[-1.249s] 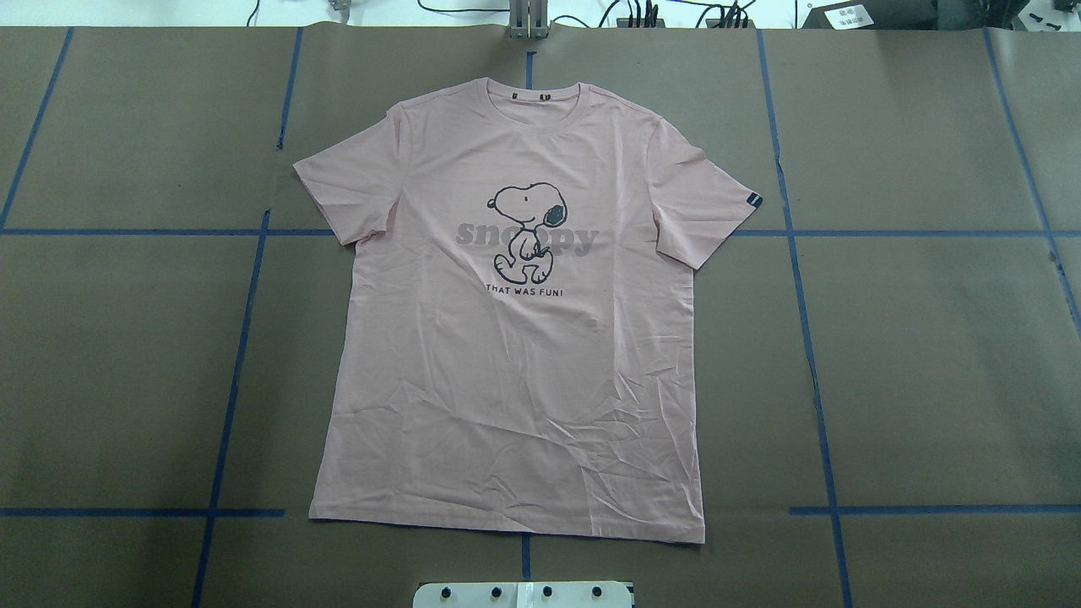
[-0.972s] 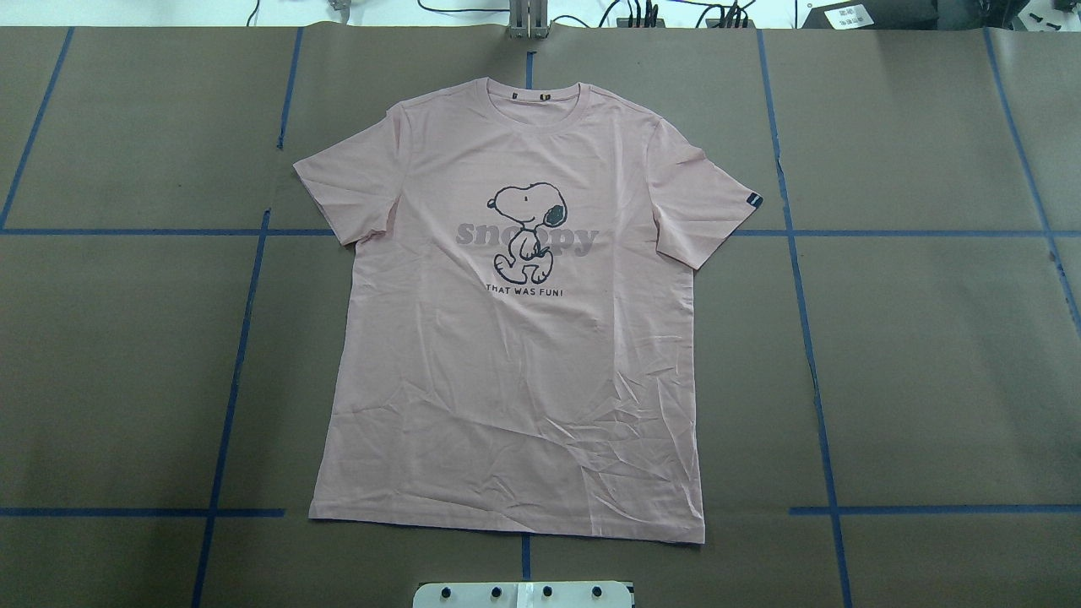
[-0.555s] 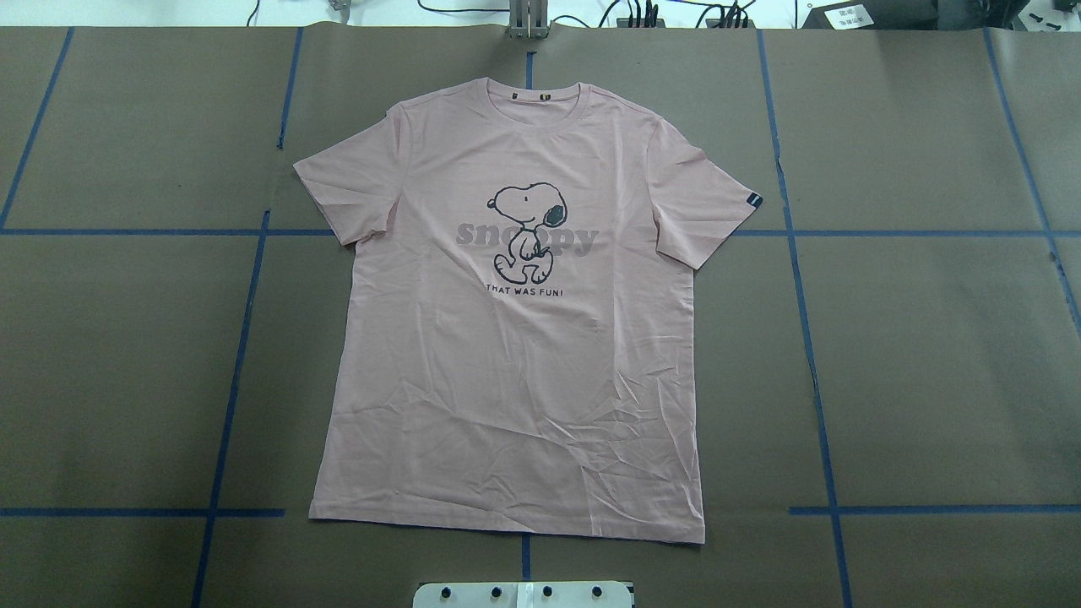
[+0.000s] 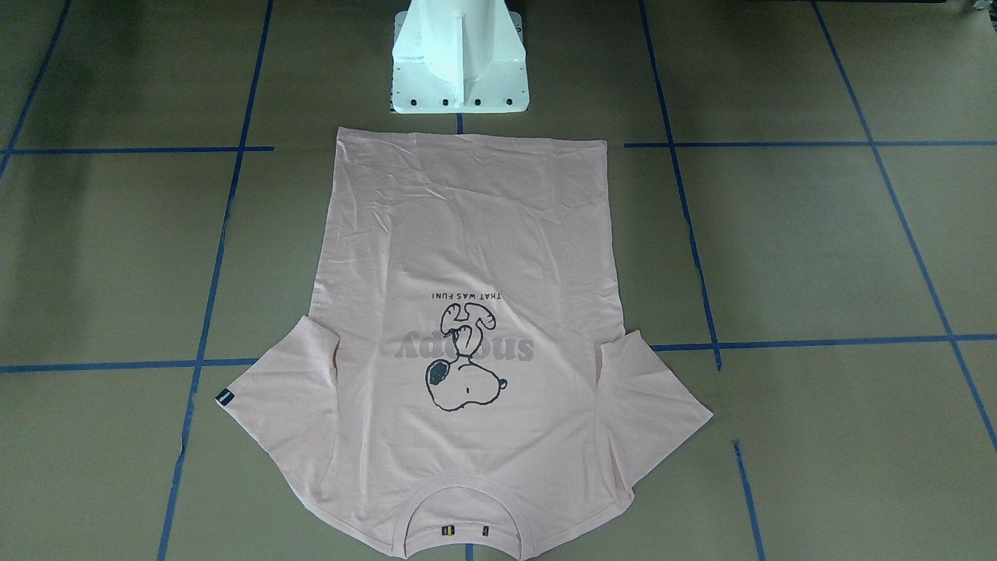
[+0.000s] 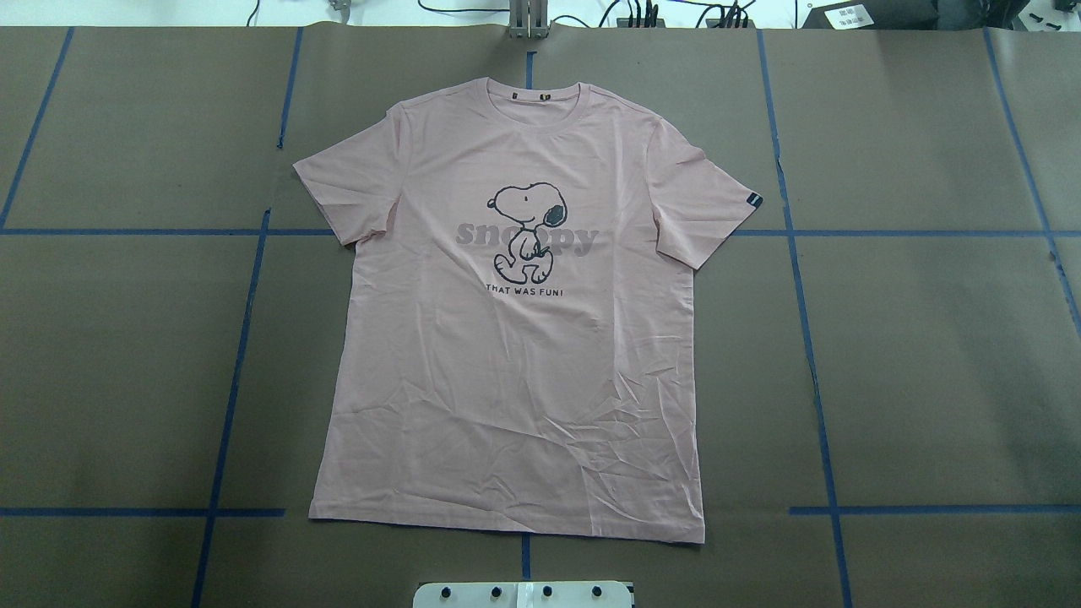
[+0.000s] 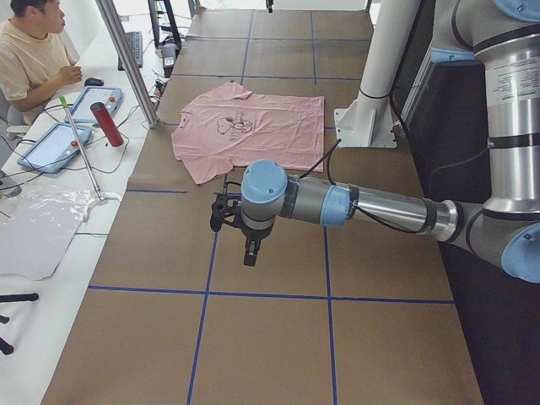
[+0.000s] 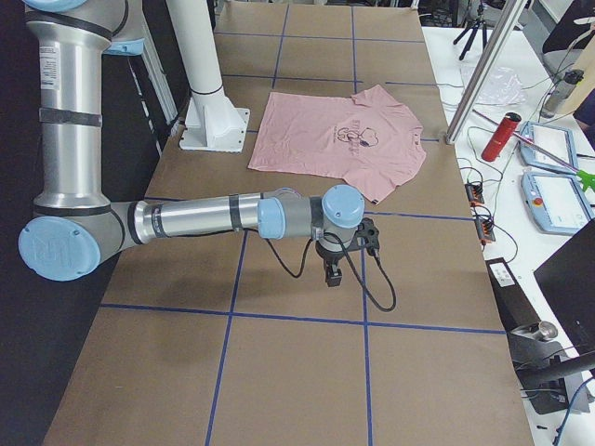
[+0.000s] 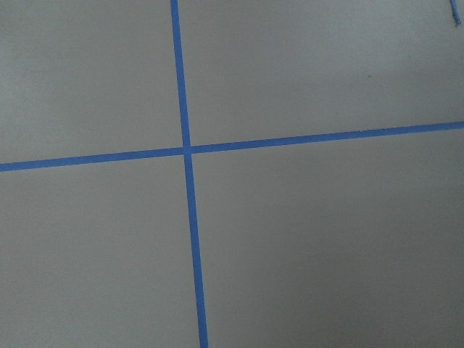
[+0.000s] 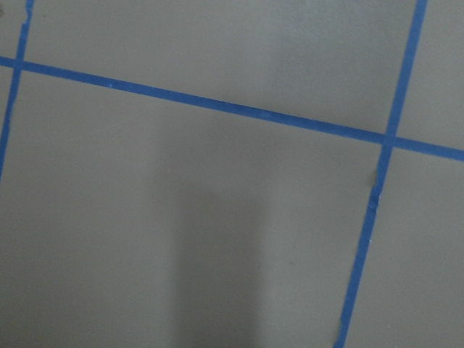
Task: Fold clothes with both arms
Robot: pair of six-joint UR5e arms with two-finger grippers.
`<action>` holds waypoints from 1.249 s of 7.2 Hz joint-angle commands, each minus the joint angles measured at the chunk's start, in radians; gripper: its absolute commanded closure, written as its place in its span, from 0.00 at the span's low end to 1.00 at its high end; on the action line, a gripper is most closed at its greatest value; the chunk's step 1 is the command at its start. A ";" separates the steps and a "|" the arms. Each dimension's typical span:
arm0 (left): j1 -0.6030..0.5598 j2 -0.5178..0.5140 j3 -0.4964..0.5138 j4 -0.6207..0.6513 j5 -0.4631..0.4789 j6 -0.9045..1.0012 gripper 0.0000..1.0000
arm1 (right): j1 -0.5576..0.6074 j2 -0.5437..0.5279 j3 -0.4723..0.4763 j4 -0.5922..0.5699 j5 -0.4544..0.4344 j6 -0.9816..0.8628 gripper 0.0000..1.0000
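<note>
Overhead, shows the T-shirt [image 5: 507,355] spread flat at frame centre, collar [image 5: 532,91] uppermost; front-facing, collar at bottom edge. Side views catch left gripper [image 6: 250,251] and right gripper [image 7: 333,273] hovering mid-frame above the table [image 6: 278,337], finger spacing impossible to tell.

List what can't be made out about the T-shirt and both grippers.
Left gripper: exterior left view only, small and side-on; open or shut unclear.
Right gripper: exterior right view only; same.
Sleeve tag on the T-shirt: overhead view, too small to read.
Neck labels: front-facing view, too small to read.
</note>
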 commanded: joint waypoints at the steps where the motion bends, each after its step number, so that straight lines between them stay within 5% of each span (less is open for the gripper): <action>1: 0.001 0.037 -0.018 -0.002 -0.010 0.004 0.00 | -0.084 0.036 -0.014 0.167 -0.001 0.315 0.00; 4: 0.003 0.036 -0.039 -0.085 -0.008 0.002 0.00 | -0.350 0.258 -0.284 0.576 -0.138 0.800 0.00; 7: 0.003 0.036 -0.041 -0.097 -0.010 0.002 0.00 | -0.515 0.490 -0.388 0.581 -0.350 1.143 0.18; 9: 0.001 0.037 -0.041 -0.099 -0.010 0.007 0.00 | -0.546 0.573 -0.487 0.584 -0.407 1.191 0.27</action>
